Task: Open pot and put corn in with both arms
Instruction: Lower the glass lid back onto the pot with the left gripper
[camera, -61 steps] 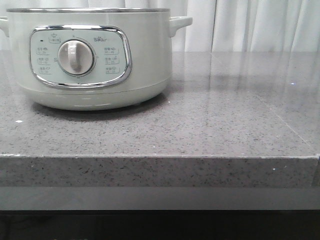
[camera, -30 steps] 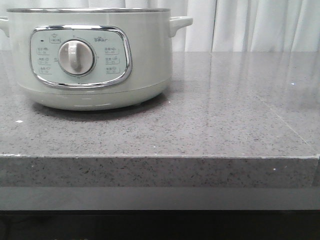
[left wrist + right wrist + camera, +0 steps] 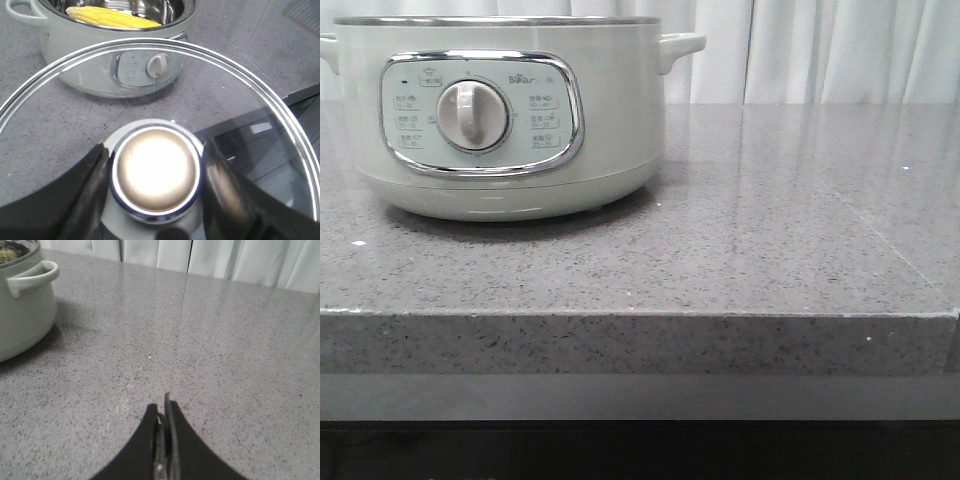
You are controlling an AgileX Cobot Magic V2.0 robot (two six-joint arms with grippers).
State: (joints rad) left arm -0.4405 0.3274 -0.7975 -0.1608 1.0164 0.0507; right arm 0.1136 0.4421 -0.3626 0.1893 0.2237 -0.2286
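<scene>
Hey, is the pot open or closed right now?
Open. The left wrist view shows the pot uncovered, the corn lying inside, and the glass lid held away by the left tool on its knob.

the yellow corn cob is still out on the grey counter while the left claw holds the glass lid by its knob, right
Not quite. The left wrist view shows the yellow corn cob already lying inside the pale grey-green round pot, not on the grey speckled counter. The left claw does hold the clear glass lid by its knob.
</scene>
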